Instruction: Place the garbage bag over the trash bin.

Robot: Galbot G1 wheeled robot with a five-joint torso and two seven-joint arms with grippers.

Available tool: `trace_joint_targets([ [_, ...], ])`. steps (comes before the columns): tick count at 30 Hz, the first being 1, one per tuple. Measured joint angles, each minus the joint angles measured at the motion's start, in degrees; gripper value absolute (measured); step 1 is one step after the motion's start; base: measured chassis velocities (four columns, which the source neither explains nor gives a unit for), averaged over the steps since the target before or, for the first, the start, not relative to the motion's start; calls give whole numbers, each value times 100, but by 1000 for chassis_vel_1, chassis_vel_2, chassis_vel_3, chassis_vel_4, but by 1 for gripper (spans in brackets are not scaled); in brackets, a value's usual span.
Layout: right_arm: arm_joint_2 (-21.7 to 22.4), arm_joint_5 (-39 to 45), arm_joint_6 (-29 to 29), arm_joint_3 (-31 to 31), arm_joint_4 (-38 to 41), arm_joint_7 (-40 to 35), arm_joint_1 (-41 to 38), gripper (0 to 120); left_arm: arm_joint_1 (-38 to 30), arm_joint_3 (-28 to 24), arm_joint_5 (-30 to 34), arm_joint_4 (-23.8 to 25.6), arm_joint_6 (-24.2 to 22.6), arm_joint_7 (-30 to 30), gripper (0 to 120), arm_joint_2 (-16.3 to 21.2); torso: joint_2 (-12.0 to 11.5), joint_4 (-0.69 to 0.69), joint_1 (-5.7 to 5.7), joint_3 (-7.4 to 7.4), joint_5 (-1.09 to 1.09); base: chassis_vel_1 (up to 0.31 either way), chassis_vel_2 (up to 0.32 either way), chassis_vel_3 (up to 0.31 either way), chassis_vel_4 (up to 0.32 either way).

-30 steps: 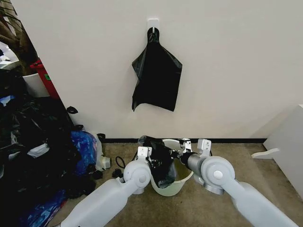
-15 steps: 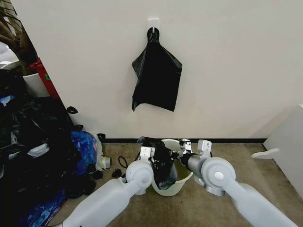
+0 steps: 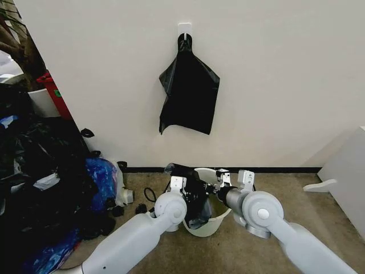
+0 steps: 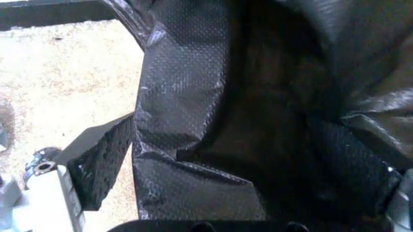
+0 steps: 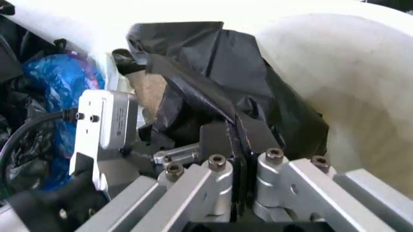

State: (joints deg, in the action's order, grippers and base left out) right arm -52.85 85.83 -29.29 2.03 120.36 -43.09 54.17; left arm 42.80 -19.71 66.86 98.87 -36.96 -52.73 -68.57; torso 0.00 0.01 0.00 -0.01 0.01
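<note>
The trash bin (image 3: 201,228), a small white bucket, stands tilted on the carpet near the wall between my two arms. The black garbage bag (image 3: 196,201) hangs over its left rim and partly inside it. My left gripper (image 3: 184,192) is pushed into the bag; in its wrist view the fingers (image 4: 96,164) stand apart, open, with bag film (image 4: 193,96) draped between them. My right gripper (image 5: 235,129) is shut on a fold of the bag (image 5: 213,63) just above the bin's pale inner wall (image 5: 348,96); in the head view it (image 3: 214,185) sits at the bin's far rim.
A flat black bag hangs from a white hook on the wall above. A heap of stuffed black sacks (image 3: 34,171), a blue bag (image 3: 102,174) and a red container (image 3: 55,91) crowd the left. White furniture (image 3: 348,177) stands at right.
The bin has kept about the same place and tilt. My left arm has moved only slightly, a little lower in the bag. The right gripper keeps its hold.
</note>
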Motion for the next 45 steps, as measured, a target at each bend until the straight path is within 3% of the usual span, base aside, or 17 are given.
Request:
trace_joint_targets([
  [18,44,2,6,-14,-2,-4,-3,0,80,-57,-3,-90,27,-102,90,-30,0,0,0,0,0,0,0,0,0],
  [23,45,2,6,-27,-18,-4,3,0,68,-89,-11,-140,60,-105,80,-56,1,0,0,0,0,0,0,0,0],
  [24,44,3,6,-30,-23,-4,6,0,66,-104,-15,-156,81,-123,71,-60,1,0,0,0,0,0,0,0,0],
  [34,33,-3,5,-84,-98,13,24,0,70,-159,-16,-226,121,-199,33,-77,1,1,0,0,1,0,0,0,0],
  [45,48,-94,-6,-215,-134,98,133,0,87,-231,-16,-211,199,-264,9,-103,2,-2,0,0,-3,0,0,0,0],
])
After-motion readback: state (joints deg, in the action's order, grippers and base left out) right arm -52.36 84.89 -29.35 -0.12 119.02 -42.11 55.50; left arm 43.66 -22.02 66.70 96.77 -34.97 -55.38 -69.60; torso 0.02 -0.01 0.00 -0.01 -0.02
